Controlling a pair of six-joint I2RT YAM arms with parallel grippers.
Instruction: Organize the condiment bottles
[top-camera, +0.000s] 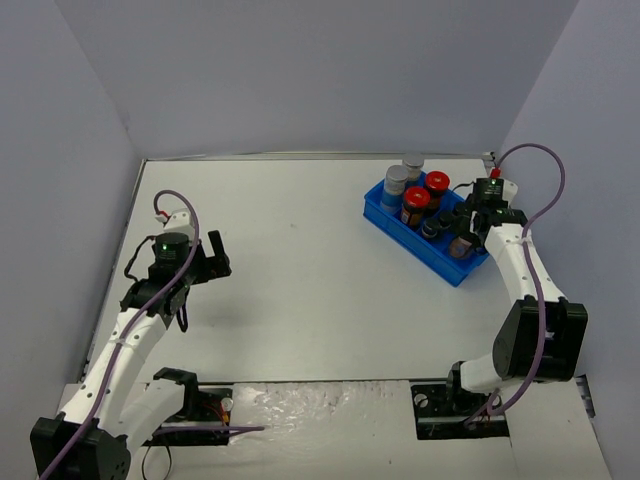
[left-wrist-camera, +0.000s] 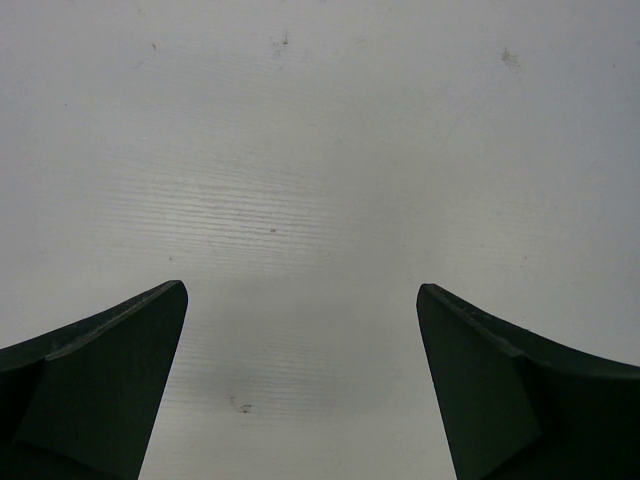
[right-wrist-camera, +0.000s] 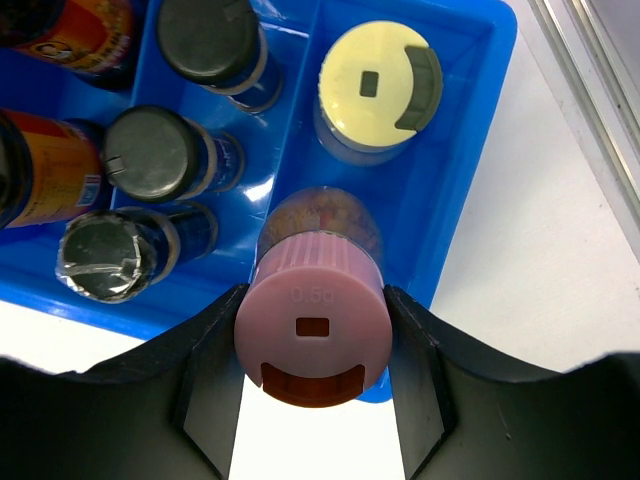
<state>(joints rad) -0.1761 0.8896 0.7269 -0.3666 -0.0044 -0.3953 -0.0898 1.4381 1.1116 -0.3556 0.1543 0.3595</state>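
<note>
White tabletop, walled on three sides by plain grey panels, with a metal strip along its right edge.

At the right gripper both black fingers press the sides of the pink-lidded jar – jaws clamped on its lid. The jar is held at the near corner of the end compartment of the blue divided tray. Whether its base rests on the tray floor cannot be told. Just behind it in that compartment stands the cream-lidded jar.

Across the divider, three tiny dark-capped jars stand in a row, close together. Beyond them are two red-lidded jars with orange labels, then two taller grey-capped jars at the tray's far end.

The tray sits at the far right of the table, its end near the metal-edged side, so there is little room there.

The left gripper hangs over bare table well to the left – jaws wide apart, holding nothing, with broad open surface around it.
</note>
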